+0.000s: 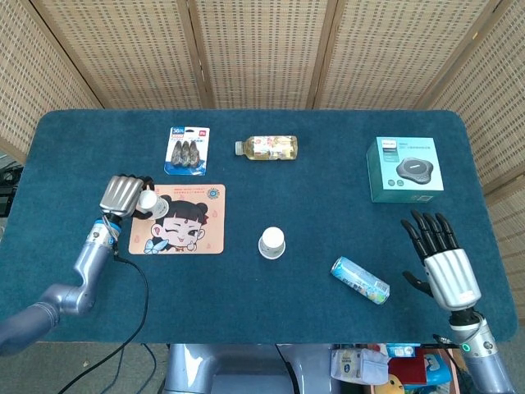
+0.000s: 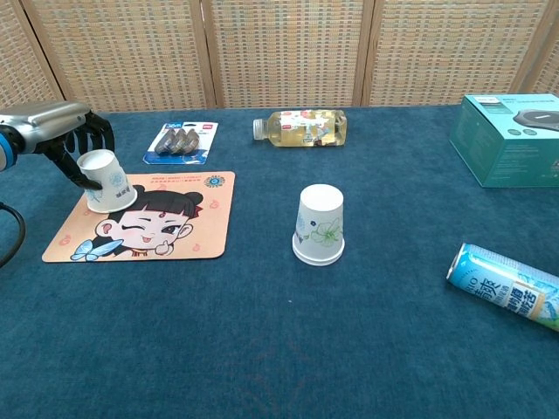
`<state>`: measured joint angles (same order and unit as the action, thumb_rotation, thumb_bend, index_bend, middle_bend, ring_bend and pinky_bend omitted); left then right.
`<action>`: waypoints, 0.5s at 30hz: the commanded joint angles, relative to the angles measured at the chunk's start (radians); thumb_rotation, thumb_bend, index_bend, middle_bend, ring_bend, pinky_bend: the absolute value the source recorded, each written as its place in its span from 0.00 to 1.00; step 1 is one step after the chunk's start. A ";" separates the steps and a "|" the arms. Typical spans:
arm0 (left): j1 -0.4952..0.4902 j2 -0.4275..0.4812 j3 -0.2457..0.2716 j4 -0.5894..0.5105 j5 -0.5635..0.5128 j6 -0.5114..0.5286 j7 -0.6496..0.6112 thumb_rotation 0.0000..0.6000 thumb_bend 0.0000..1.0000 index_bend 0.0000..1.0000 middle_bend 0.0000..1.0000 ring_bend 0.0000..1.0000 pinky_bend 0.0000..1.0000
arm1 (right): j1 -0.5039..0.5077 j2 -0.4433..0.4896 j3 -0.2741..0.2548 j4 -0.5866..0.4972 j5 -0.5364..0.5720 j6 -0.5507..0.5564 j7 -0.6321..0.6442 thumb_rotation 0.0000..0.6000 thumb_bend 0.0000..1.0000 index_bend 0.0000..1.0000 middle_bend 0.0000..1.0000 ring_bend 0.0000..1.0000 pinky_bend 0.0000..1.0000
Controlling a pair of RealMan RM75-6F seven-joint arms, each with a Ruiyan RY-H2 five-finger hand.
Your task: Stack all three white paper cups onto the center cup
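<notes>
A white paper cup [image 1: 148, 202] [image 2: 106, 181] stands upside down on the far left corner of a cartoon mat [image 1: 187, 230] [image 2: 166, 229]. My left hand [image 1: 123, 194] [image 2: 58, 120] wraps around it, thumb on its left side and fingers curled behind its top. The center cup [image 1: 271, 243] [image 2: 320, 223], also upside down with a flower print, stands alone mid-table, well to the right of that hand. My right hand [image 1: 438, 257] hovers at the table's near right edge with fingers spread and nothing in it; the chest view does not show it.
A clip package [image 1: 188, 149] [image 2: 179, 141] and a lying bottle [image 1: 267, 148] [image 2: 302, 127] sit at the back. A teal box [image 1: 406, 168] [image 2: 509, 137] stands at the right. A can [image 1: 359, 280] [image 2: 507, 286] lies between the center cup and my right hand.
</notes>
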<state>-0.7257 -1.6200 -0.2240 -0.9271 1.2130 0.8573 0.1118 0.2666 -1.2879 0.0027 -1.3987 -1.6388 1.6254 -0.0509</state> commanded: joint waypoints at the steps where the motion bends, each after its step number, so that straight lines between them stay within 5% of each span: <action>1: 0.002 0.004 -0.004 -0.010 0.002 0.014 -0.009 1.00 0.14 0.44 0.51 0.44 0.40 | -0.002 0.000 0.003 -0.001 -0.001 -0.005 0.003 1.00 0.00 0.01 0.00 0.00 0.00; 8: 0.018 0.085 -0.012 -0.179 0.082 0.131 -0.074 1.00 0.14 0.45 0.52 0.45 0.41 | -0.008 0.008 0.012 -0.014 0.000 -0.019 0.024 1.00 0.00 0.01 0.00 0.00 0.00; 15: -0.025 0.226 -0.008 -0.544 0.276 0.221 -0.099 1.00 0.14 0.46 0.52 0.46 0.41 | -0.015 0.014 0.022 -0.026 -0.004 -0.027 0.026 1.00 0.00 0.01 0.00 0.00 0.00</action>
<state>-0.7230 -1.4758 -0.2343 -1.3024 1.3843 1.0285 0.0215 0.2522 -1.2746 0.0242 -1.4241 -1.6429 1.5996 -0.0236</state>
